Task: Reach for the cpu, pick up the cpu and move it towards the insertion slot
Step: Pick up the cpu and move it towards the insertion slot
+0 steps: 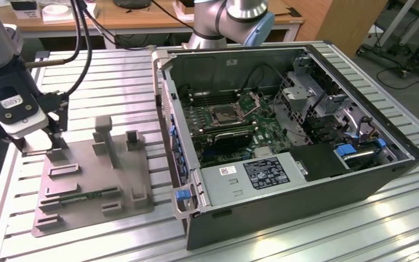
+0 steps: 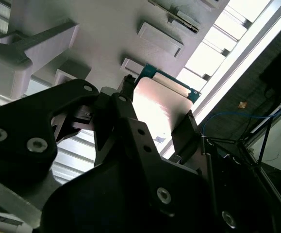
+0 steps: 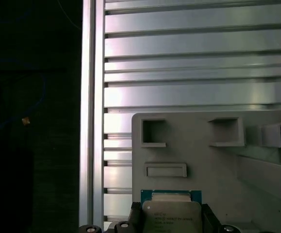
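Gripper (image 3: 172,213) tight on one cpu (image 3: 172,222) (two fingers (image 2: 191,128)); one tray (image 3: 218,165)

The cpu (image 3: 172,218) top is glossy metal, the tray (image 3: 193,145) matt grey plastic, the table (image 3: 198,63) ribbed shiny aluminium.

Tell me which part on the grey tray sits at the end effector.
The cpu, silver-topped, sits at the end effector; the green memory stick lies apart on the tray.

The gripper (image 1: 46,147) hangs low over a corner of the grey tray (image 1: 85,169) at the exterior view's left. The slot (image 1: 222,114) lies well apart, inside the open case (image 1: 282,207) on the counter (image 1: 326,237).
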